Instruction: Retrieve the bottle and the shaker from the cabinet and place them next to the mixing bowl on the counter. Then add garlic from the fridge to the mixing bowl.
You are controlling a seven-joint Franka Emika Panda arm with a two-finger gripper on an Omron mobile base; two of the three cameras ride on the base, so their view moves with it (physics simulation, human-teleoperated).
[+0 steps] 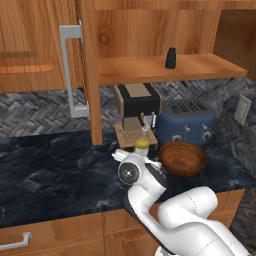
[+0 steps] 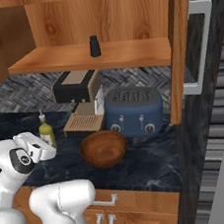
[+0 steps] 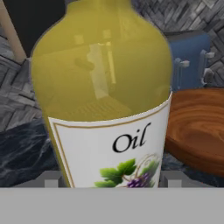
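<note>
A yellow oil bottle with a white label stands upright just left of the wooden mixing bowl on the dark counter. My gripper is open around the bottle, and its two fingertips flank the label low down. The bowl lies close on the right in the hand view. A small dark shaker stands on the open cabinet's shelf above. The garlic and the fridge are out of view.
Behind the bottle is a coffee machine, and behind the bowl a blue toaster. The open cabinet door juts out over the counter. A wall outlet is at the right.
</note>
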